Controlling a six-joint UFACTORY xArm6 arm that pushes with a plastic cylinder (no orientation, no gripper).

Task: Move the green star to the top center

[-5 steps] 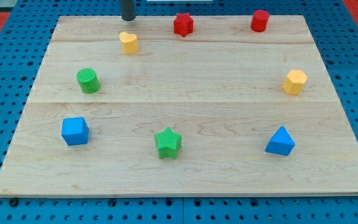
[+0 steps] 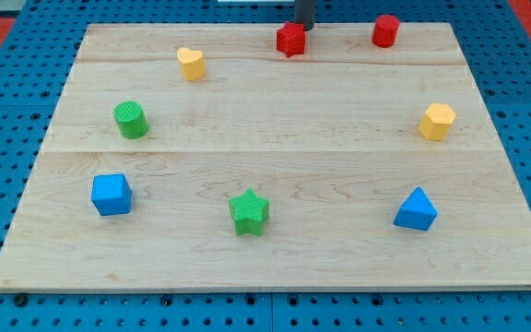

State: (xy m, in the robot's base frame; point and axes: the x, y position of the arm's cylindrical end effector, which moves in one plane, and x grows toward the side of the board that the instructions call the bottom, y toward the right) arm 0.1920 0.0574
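Observation:
The green star (image 2: 249,211) lies near the view's bottom centre of the wooden board (image 2: 275,258). My tip (image 2: 302,28) is at the view's top centre, touching the upper right side of the red star (image 2: 290,40). It is far above the green star.
A red cylinder (image 2: 385,30) stands at the top right, a yellow heart-like block (image 2: 190,63) at the top left. A green cylinder (image 2: 130,120) and a blue cube (image 2: 111,195) are at the left. A yellow hexagon (image 2: 437,121) and a blue triangular block (image 2: 416,209) are at the right.
My tip has moved right along the top edge, from above the yellow block to the red star. The red star has shifted slightly right.

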